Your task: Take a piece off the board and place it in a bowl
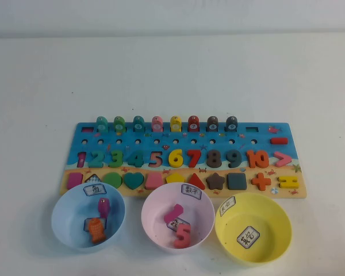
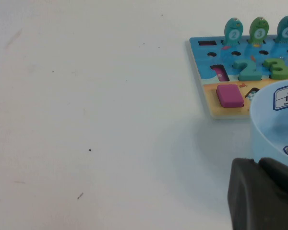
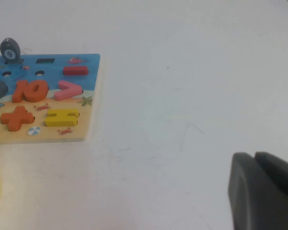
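Note:
The green fish piece (image 1: 119,123) stands upright in the back row of the board (image 1: 259,133), second from the left, between two teal fish. It also shows in the left wrist view (image 2: 259,29). The light blue bowl (image 1: 62,202) sits in front of the board's left end and holds a purple fish (image 1: 104,207) and an orange fish (image 1: 96,229). My left gripper (image 2: 258,162) is shut and empty, raised off the table, well left of the bowl. My right gripper (image 3: 255,156) is shut and empty over bare table, right of the board (image 3: 89,103). Neither gripper shows in the high view.
A pink bowl (image 1: 155,208) with a pink piece and a red 5 sits in front of the board's middle. A yellow bowl (image 1: 276,218) sits in front of its right end. Several more fish pegs, numbers and shapes fill the board.

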